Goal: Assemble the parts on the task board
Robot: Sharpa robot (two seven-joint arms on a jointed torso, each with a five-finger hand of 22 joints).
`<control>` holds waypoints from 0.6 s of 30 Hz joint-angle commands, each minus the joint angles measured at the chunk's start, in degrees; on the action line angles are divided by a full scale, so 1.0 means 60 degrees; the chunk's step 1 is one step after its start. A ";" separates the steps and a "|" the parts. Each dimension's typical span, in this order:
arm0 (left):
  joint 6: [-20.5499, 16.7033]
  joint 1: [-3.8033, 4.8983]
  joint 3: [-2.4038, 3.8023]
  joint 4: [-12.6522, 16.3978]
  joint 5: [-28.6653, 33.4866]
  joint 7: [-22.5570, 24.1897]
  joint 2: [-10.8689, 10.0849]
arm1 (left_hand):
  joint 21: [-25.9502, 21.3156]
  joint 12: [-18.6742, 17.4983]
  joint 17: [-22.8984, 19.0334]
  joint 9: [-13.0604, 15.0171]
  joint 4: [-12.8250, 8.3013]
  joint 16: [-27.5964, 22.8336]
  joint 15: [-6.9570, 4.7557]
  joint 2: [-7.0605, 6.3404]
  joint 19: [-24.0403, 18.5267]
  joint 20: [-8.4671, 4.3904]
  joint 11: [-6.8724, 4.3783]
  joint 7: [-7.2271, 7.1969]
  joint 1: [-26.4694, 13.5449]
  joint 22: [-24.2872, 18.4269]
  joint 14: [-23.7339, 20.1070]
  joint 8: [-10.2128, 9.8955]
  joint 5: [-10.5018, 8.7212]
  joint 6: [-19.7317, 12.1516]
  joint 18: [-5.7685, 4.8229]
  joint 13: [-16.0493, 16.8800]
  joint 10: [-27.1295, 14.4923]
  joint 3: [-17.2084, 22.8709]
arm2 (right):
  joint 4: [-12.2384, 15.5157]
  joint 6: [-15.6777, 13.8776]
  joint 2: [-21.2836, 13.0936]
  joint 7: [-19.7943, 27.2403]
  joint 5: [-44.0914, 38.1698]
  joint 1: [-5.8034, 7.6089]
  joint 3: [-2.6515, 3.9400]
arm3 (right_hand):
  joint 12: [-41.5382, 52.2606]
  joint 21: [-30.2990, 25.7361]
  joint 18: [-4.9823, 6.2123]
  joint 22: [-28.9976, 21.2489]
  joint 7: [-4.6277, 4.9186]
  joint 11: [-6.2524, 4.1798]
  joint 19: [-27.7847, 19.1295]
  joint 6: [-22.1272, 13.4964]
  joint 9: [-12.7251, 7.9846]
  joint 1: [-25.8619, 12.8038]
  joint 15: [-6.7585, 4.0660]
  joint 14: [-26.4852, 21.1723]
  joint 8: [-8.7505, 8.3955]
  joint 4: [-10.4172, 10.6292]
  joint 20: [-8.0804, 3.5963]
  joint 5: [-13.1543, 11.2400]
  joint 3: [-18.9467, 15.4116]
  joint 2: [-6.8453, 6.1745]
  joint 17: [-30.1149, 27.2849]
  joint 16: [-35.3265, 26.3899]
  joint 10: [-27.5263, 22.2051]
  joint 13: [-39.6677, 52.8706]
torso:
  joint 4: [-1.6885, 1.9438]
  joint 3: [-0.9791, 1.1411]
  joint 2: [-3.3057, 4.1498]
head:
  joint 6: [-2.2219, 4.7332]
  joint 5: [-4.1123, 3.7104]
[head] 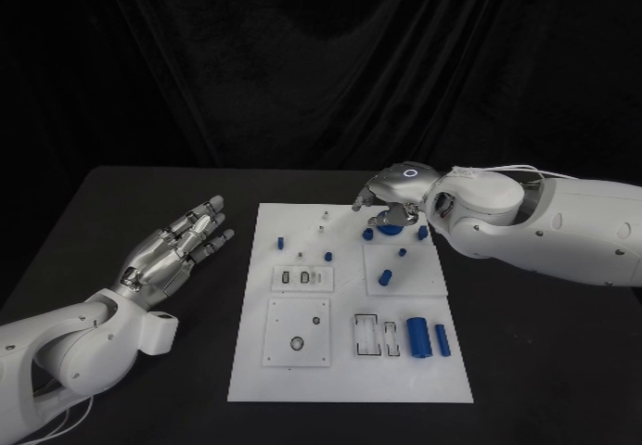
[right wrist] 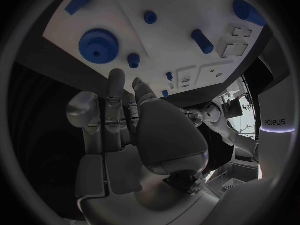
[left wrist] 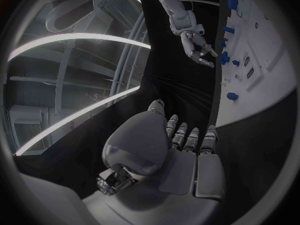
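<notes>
Risk: right hand, fingers loose and empty above blue gear, may nudge nearby pegs | left hand spread flat, empty, beside board

Bare table beside task board

A black table fills the lower part of the head view, its surface matte and dark, its far edge running straight across. Behind it hangs a black curtain, falling in soft vertical folds that catch faint light. In the left wrist view, long pale strips of ceiling light bend across the room overhead, beside greyish panels and beams that are too blurred to identify.
</notes>
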 commanded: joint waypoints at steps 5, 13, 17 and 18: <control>0.0105 0.0012 0.0012 -0.0012 -0.0038 0.1966 0.0023 | 0.0005 0.0046 0.0003 0.0014 -0.0005 0.0017 0.0015 -0.0016 0.0013 -0.0074 0.0045 0.0039 0.0126 -0.0002 0.0026 0.0055 0.0051 0.0047 0.0183 0.0012 0.0031 -0.0055 | 0.0011 0.0278 -0.0033 -0.0092 -0.0245 -0.0127 0.0010 | -0.0276 0.0117 -0.0080 0.0162 0.0029 0.0119 -0.0027 -0.0143 0.0062 -0.0090 0.0088 -0.0064 -0.0164 -0.0039 0.0072 0.0293 0.0251 -0.0132 0.0106 0.0082 -0.0269 -0.0015 | 0.0061 -0.0019 0.0142 | -0.0072 0.0000; 0.0205 0.0011 0.0012 -0.0066 -0.0038 0.1957 0.0066 | 0.0013 0.0048 0.0007 0.0012 -0.0011 0.0022 0.0051 -0.0015 0.0023 -0.0051 0.0075 0.0028 0.0152 0.0003 0.0037 0.0050 0.0062 0.0033 0.0182 0.0010 0.0025 -0.0050 | 0.0167 0.0236 -0.0168 -0.0044 -0.0246 -0.0174 0.0010 | -0.0375 0.0239 -0.0092 0.0400 0.0126 0.0129 -0.0049 0.0218 0.0288 -0.0284 0.0098 -0.0073 -0.0104 -0.0062 0.0101 0.1143 0.0666 -0.0320 0.0227 0.0147 -0.0064 0.0039 | 0.0071 -0.0042 0.0204 | -0.0174 -0.0006; 0.0250 0.0011 0.0012 -0.0093 -0.0038 0.1941 0.0085 | 0.0018 0.0052 0.0010 0.0010 -0.0011 0.0026 0.0074 -0.0012 0.0028 -0.0034 0.0097 0.0014 0.0169 0.0005 0.0046 0.0045 0.0069 0.0014 0.0181 0.0010 0.0024 -0.0045 | 0.0328 -0.0050 -0.0318 -0.0004 -0.0277 -0.0180 0.0010 | -0.0408 0.0254 -0.0094 0.0438 0.0140 0.0134 -0.0056 0.0248 0.0339 -0.0347 0.0099 -0.0067 -0.0119 -0.0055 0.0102 0.1349 0.0779 -0.0388 0.0254 0.0163 -0.0051 0.0045 | 0.0097 -0.0053 0.0227 | -0.0218 0.0005; 0.0261 0.0011 0.0012 -0.0100 -0.0038 0.1935 0.0088 | 0.0020 0.0051 0.0010 0.0009 -0.0011 0.0027 0.0080 -0.0010 0.0030 -0.0029 0.0101 0.0011 0.0172 0.0006 0.0047 0.0044 0.0070 0.0009 0.0181 0.0009 0.0022 -0.0044 | 0.0359 -0.0123 -0.0352 0.0010 -0.0281 -0.0181 0.0010 | -0.0418 0.0257 -0.0095 0.0449 0.0146 0.0138 -0.0059 0.0253 0.0353 -0.0370 0.0102 -0.0063 -0.0125 -0.0050 0.0103 0.1419 0.0813 -0.0407 0.0264 0.0171 -0.0049 0.0047 | 0.0109 -0.0059 0.0245 | -0.0217 0.0006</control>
